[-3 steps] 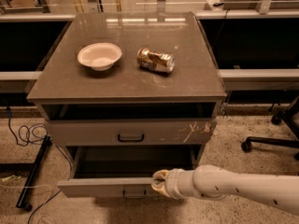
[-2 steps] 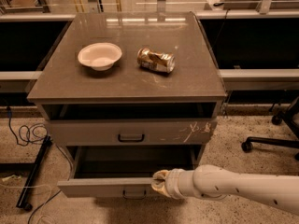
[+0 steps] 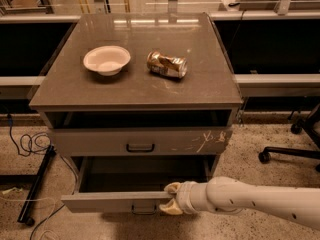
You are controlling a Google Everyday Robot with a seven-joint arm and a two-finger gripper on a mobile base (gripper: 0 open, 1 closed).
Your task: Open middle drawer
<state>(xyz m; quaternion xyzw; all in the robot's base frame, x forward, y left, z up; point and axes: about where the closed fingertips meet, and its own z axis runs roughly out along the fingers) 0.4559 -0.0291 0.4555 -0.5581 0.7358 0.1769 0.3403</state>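
Observation:
The middle drawer [image 3: 110,202] is the plain grey one with a small black loop handle [image 3: 144,210]. It stands pulled out from the cabinet, and its dark inside [image 3: 145,174] looks empty. My gripper [image 3: 171,199] comes in from the right on a white arm [image 3: 250,201]. Its cream fingers [image 3: 172,187] are open at the right part of the drawer's front panel, one above the top edge and one low on the front face. The taller drawer front with white scratch marks [image 3: 142,141] above it is closed.
On the cabinet top [image 3: 75,91] stand a white bowl [image 3: 106,59] and a crushed can lying on its side [image 3: 167,64]. An open slot runs under the top. A black chair base [image 3: 295,149] is at the right. Cables and a black stand [image 3: 35,184] lie at the left.

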